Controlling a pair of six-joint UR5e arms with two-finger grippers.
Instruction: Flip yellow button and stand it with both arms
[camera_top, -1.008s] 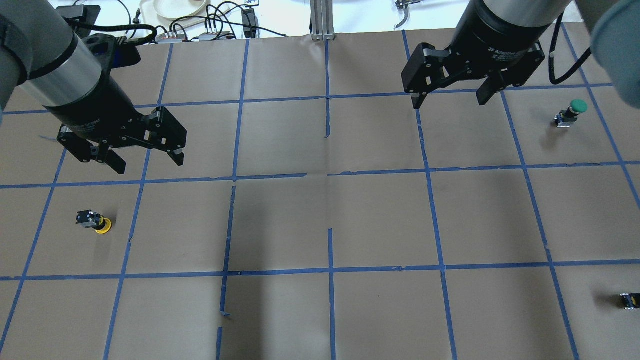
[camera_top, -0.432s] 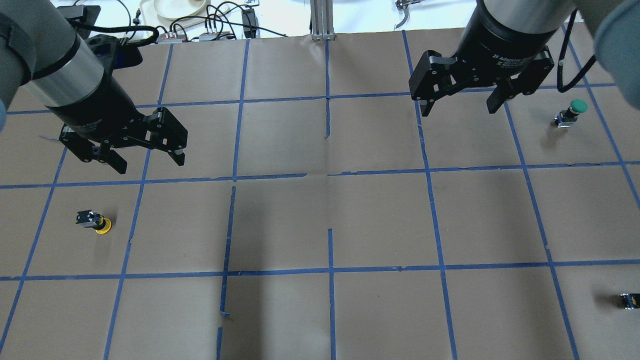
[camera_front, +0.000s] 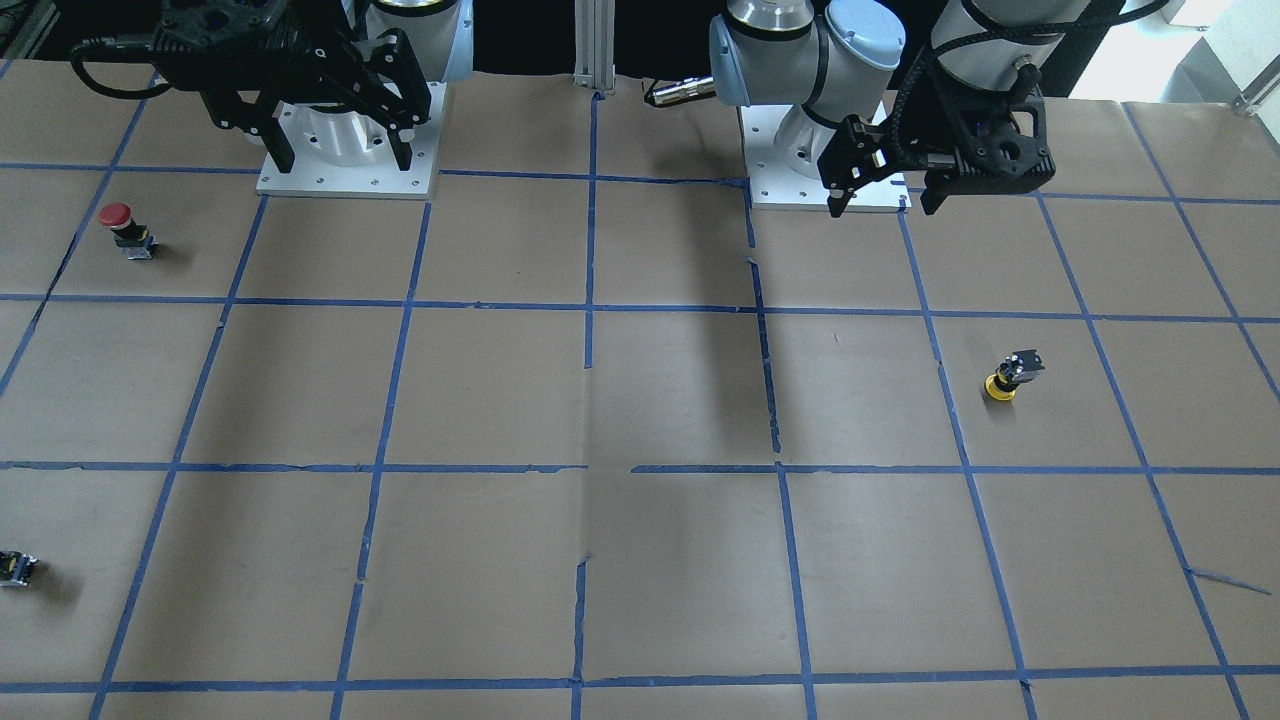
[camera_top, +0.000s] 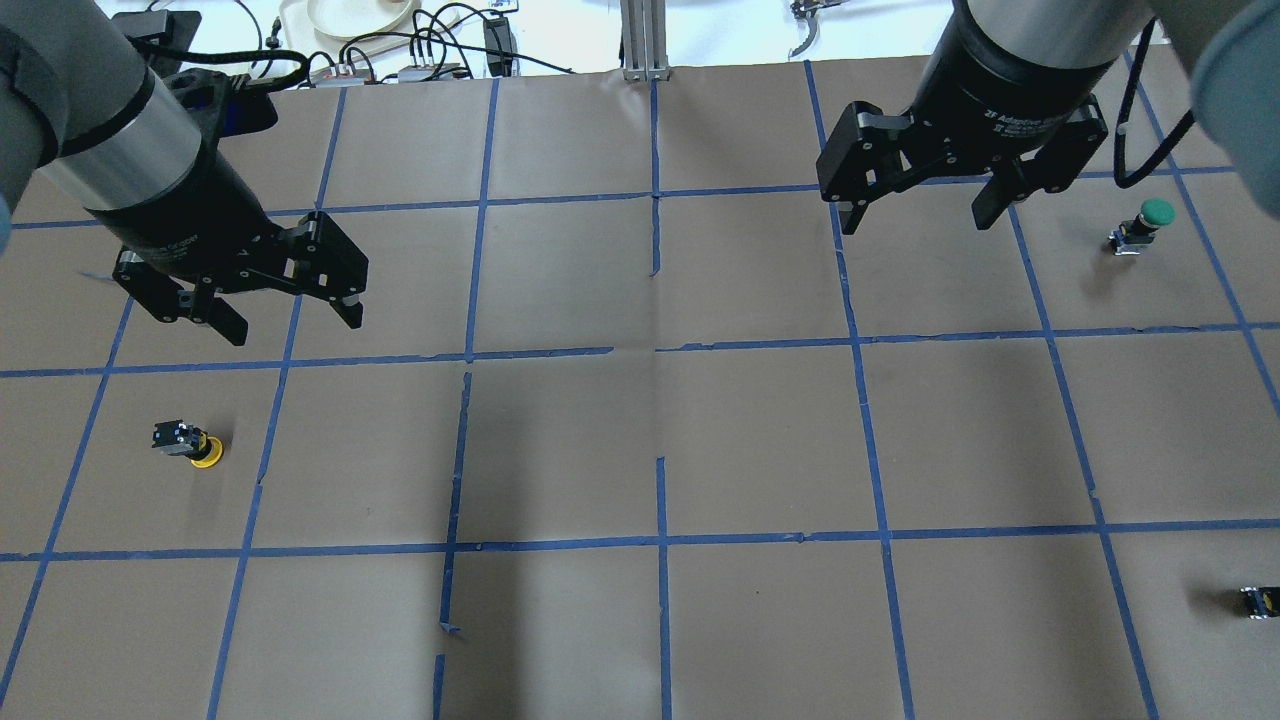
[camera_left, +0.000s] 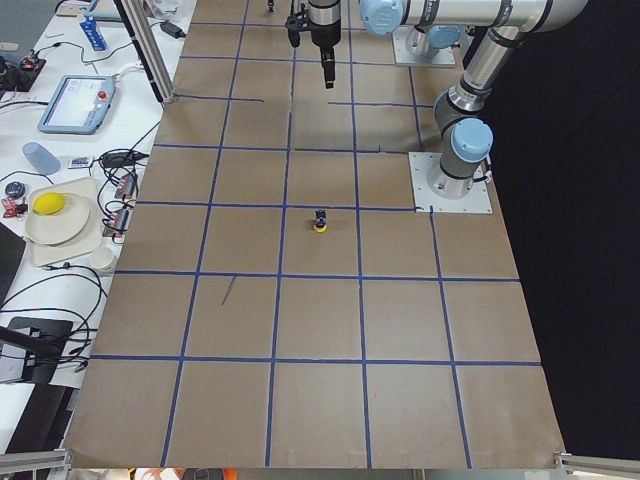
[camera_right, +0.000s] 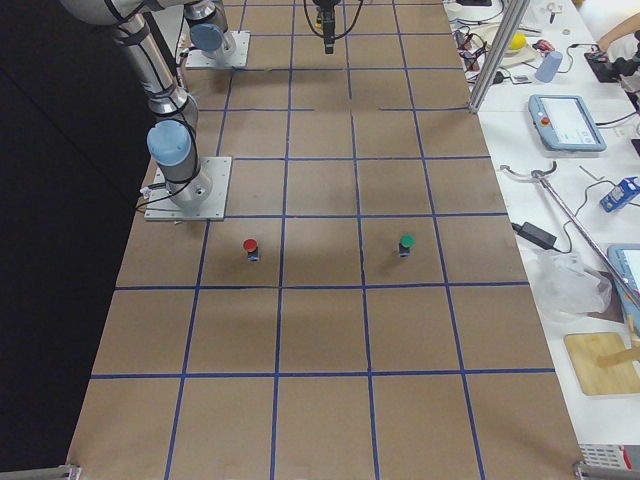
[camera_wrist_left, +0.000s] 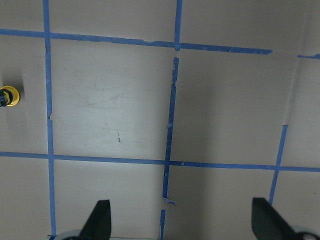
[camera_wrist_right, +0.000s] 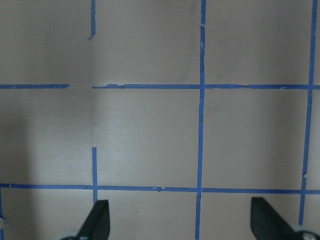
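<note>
The yellow button (camera_top: 190, 443) stands upside down on the brown paper, its yellow cap on the paper and its black body and grey block end above it. It also shows in the front view (camera_front: 1010, 376), the left side view (camera_left: 319, 221) and at the left edge of the left wrist view (camera_wrist_left: 8, 96). My left gripper (camera_top: 293, 326) hangs open and empty above the table, apart from the button; it also shows in the front view (camera_front: 883, 206). My right gripper (camera_top: 917, 222) hangs open and empty far to the right (camera_front: 342, 160).
A green-capped button (camera_top: 1145, 222) stands at the far right. A red-capped button (camera_front: 125, 228) stands near the right arm's base. A small black and silver piece (camera_top: 1260, 600) is cut off by the view's edge. Blue tape lines grid the paper. Cables and a plate (camera_top: 350, 15) lie beyond the far edge.
My right gripper has shifted a little to the right and stayed open. My left gripper has barely moved, a touch to the left. The yellow button has not moved.
</note>
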